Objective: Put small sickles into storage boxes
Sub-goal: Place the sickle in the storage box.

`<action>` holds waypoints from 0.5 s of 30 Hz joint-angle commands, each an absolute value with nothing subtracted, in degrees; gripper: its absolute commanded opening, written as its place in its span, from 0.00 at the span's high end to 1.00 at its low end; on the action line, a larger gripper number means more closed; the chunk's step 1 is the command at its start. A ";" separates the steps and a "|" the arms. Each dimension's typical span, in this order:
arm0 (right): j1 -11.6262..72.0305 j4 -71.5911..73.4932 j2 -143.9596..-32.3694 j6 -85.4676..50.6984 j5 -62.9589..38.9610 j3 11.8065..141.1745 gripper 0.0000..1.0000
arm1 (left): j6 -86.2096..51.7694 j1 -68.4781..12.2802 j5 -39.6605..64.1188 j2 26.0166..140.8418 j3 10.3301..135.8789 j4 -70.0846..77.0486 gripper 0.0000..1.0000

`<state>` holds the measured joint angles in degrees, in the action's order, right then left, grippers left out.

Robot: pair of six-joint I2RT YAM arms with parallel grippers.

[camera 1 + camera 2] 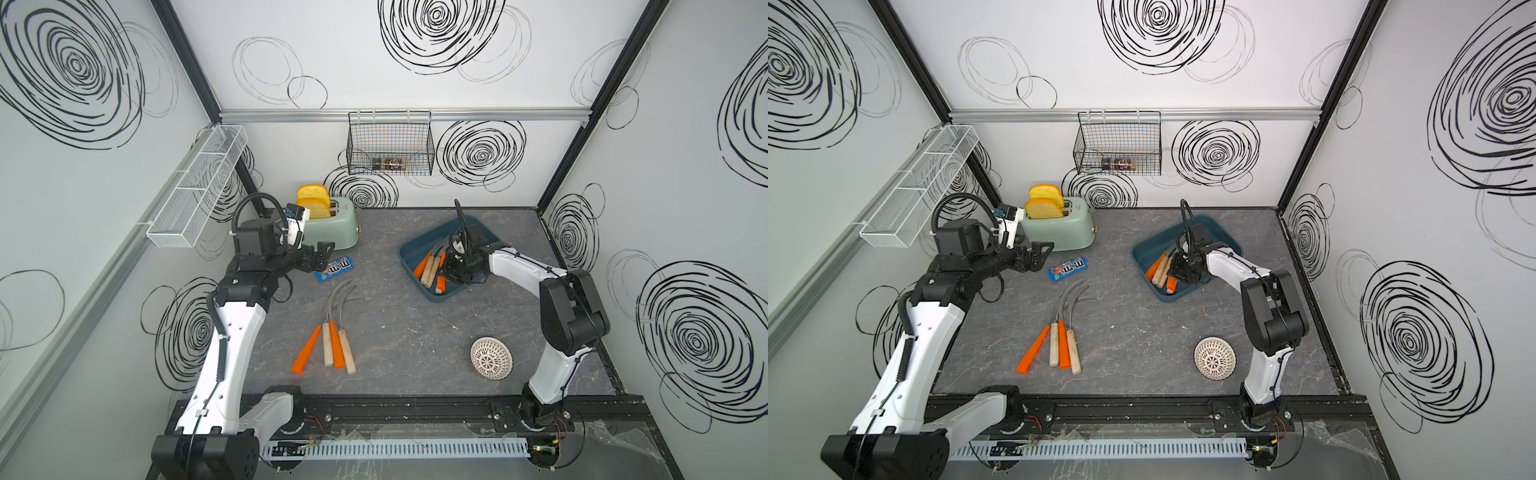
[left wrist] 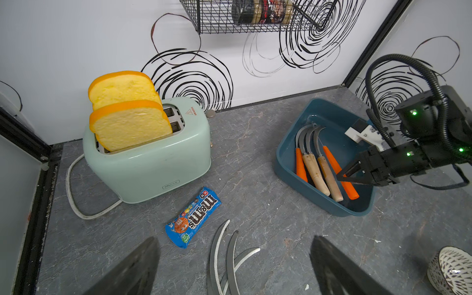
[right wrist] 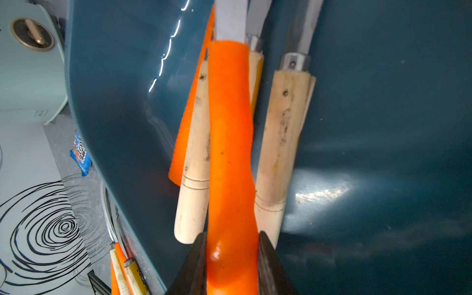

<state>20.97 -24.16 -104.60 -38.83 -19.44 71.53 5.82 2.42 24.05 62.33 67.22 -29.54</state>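
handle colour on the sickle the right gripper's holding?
Orange. Best seen in the right wrist view: the right gripper is shut on the held sickle.

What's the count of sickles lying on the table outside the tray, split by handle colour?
Orange-handled sickles: 2
Wooden-handled sickles: 2
Total: 4, side by side on the table, none of them in the blue tray.

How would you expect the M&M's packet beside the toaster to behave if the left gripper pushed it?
The M&M's packet lies flat, so it would probably slide, not roll. Its crinkled glossy wrapper looks light and possibly slippery.
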 commanded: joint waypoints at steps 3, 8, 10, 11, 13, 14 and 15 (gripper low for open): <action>21.92 -24.10 -106.37 -39.55 -19.11 73.32 0.95 | 6.42 1.60 23.47 61.47 68.99 -27.16 0.04; 22.19 -24.26 -107.13 -39.58 -18.99 73.65 0.92 | 6.46 1.43 23.40 61.62 69.00 -27.16 0.04; 22.32 -24.15 -107.30 -39.60 -18.97 73.65 0.90 | 6.43 1.32 23.38 61.62 68.99 -27.08 0.04; 22.41 -24.30 -107.38 -39.55 -18.96 73.74 0.89 | 6.42 1.32 23.38 61.62 68.99 -27.06 0.04; 22.57 -24.47 -107.57 -39.52 -18.88 74.01 0.87 | 6.42 1.26 23.32 61.64 69.04 -27.16 0.04; 22.61 -24.51 -107.71 -39.47 -18.74 74.22 0.84 | 6.53 1.23 23.29 61.61 69.08 -27.15 0.04; 22.71 -24.67 -107.88 -39.40 -18.72 74.45 0.82 | 6.53 1.19 23.29 61.67 69.08 -27.13 0.04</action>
<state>22.15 -23.88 -106.85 -38.81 -18.81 72.58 5.98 1.61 23.49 62.33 67.22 -29.47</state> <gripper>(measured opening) 0.294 0.961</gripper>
